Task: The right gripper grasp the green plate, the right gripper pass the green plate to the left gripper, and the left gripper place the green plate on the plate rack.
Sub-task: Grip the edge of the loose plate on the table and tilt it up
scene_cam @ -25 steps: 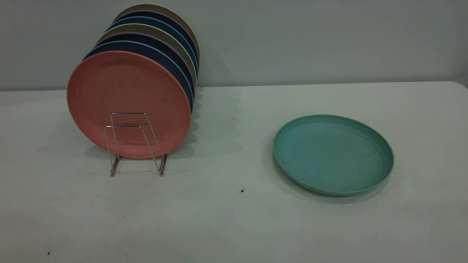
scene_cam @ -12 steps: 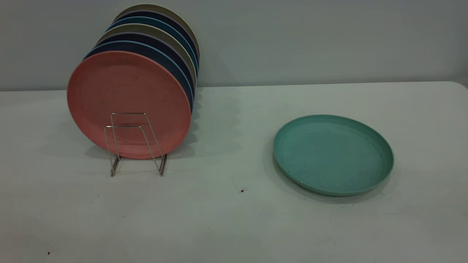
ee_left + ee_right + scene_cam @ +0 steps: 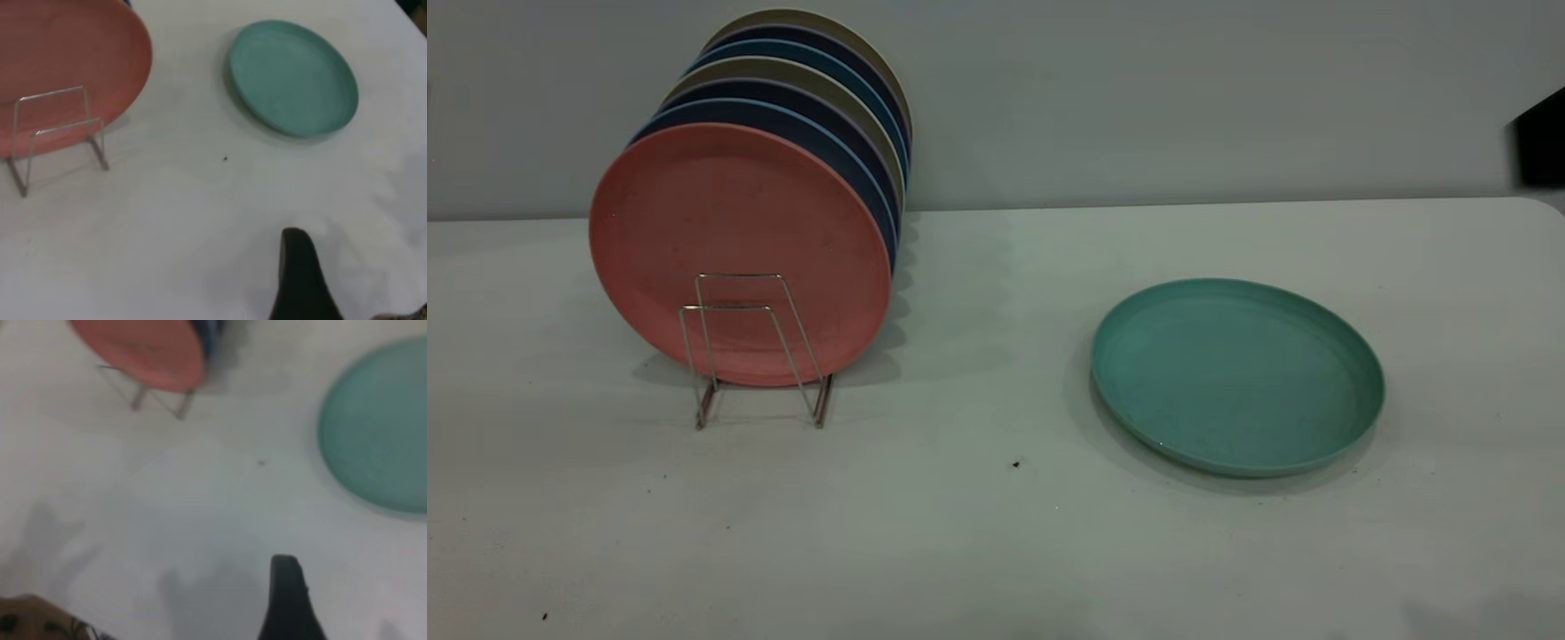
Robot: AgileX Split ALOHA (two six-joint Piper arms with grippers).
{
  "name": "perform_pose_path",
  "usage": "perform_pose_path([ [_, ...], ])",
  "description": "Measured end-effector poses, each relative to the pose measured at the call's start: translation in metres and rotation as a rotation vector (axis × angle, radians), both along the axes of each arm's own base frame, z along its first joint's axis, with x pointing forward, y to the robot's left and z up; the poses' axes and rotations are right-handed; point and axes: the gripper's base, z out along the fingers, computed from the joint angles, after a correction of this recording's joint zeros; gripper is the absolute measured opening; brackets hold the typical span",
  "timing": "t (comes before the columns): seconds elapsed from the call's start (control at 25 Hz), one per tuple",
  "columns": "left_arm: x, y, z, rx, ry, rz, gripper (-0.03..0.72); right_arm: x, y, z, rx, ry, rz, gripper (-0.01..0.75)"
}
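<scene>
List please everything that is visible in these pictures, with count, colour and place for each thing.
green plate: one, teal-green, flat on the table, right side.
plate rack: one, silver wire, left side, front loops empty.
pink plate: one, salmon-pink, upright, frontmost in the rack.
other plates: about six, dark blue, blue, olive, upright behind the pink one.
table: one, white.
left end effector: one black finger visible, above the table.
right end effector: one black finger visible, above the table.

Both grippers aloft (one finger each)
</scene>
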Motion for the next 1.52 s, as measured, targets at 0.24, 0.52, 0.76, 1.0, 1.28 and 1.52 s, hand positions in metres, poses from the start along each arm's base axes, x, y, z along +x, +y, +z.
perform_pose_path([
  [0.24, 0.012, -0.001, -0.005, -0.017, 0.003, 0.012, 0.487, 0.076, -0.018, -0.051, 0.021, 0.218, -0.058, 0.538],
  [0.52, 0.014, 0.001, -0.004, -0.013, -0.013, 0.033, 0.487, 0.132, -0.06, -0.125, 0.133, 0.377, -0.12, 0.532],
  [0.76, 0.014, 0.001, -0.004, -0.013, -0.014, 0.034, 0.487, 0.161, -0.09, -0.175, 0.149, 0.433, -0.177, 0.53],
  [1.0, 0.014, 0.001, -0.004, -0.013, -0.016, 0.036, 0.487, 0.188, -0.099, -0.202, 0.156, 0.428, -0.184, 0.528],
  [1.28, 0.014, 0.001, -0.004, -0.013, -0.017, 0.035, 0.487, 0.203, -0.09, -0.23, 0.227, 0.466, -0.184, 0.527],
  [1.52, 0.014, 0.001, -0.004, -0.013, -0.017, 0.035, 0.487, 0.21, -0.06, -0.235, 0.218, 0.468, -0.154, 0.45],
])
